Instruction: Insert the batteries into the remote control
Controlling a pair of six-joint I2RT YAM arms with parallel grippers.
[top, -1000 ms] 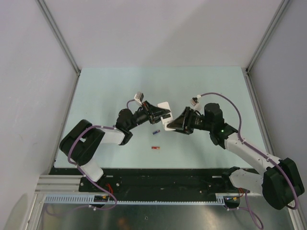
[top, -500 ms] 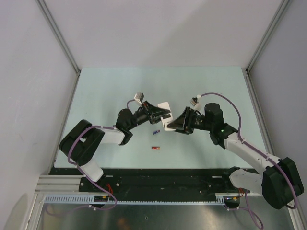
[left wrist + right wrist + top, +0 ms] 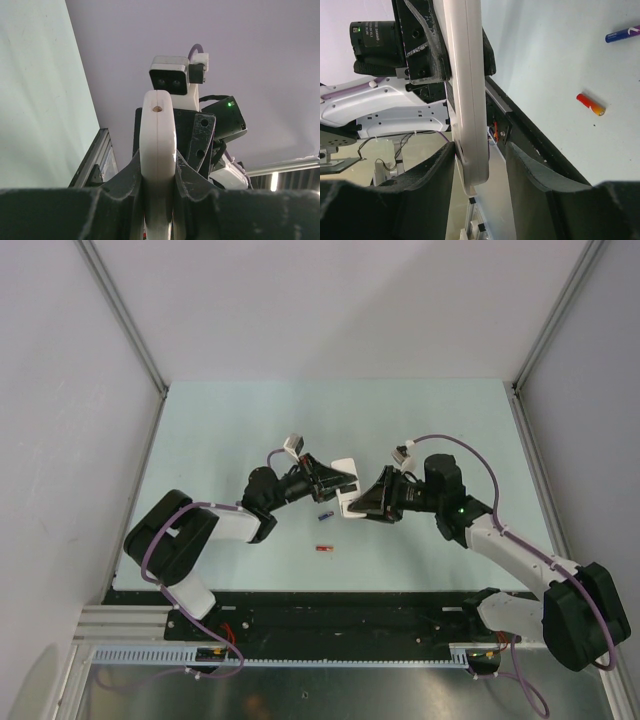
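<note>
My left gripper (image 3: pixel 158 175) clamped on remote control (image 3: pixel 157 130), mid-air between arms. My right gripper (image 3: pixel 480 150) straddles its other end, jaws apart, gap one side. Remote light, stiff, slick plastic, I judge: pinch flat faces. Blue battery (image 3: pixel 622 34), red battery (image 3: pixel 590 104) loose on table (image 3: pixel 230 430).

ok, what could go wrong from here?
1. The left gripper alone clamps the remote control; the right gripper straddles it with a gap on one side, so closing could twist it loose.
2. The blue battery and red battery lie loose on the table; a drop could scatter them.
</note>
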